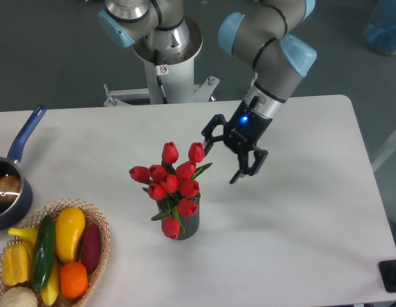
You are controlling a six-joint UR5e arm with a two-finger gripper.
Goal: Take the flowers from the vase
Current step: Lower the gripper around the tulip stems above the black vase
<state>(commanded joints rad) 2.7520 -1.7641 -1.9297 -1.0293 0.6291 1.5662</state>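
Red flowers (pixel 171 181) in grey vase (pixel 188 224)

A robotics lab — a robot arm (pixel 274 57) bolted on a metal pedestal (pixel 162 83) behind a plain white table (pixel 300 224), grey floor beyond — no household furnishings.

No text, brand, number or sign can be read anywhere in the view. The only label-like mark is a small red and white sticker (pixel 162 70) on the white robot base column (pixel 164 73), up and to the left of the gripper (pixel 221 163); its print is too small to make out. On the gripper's own wrist, a blue indicator light (pixel 244 118) glows, but it carries no characters.
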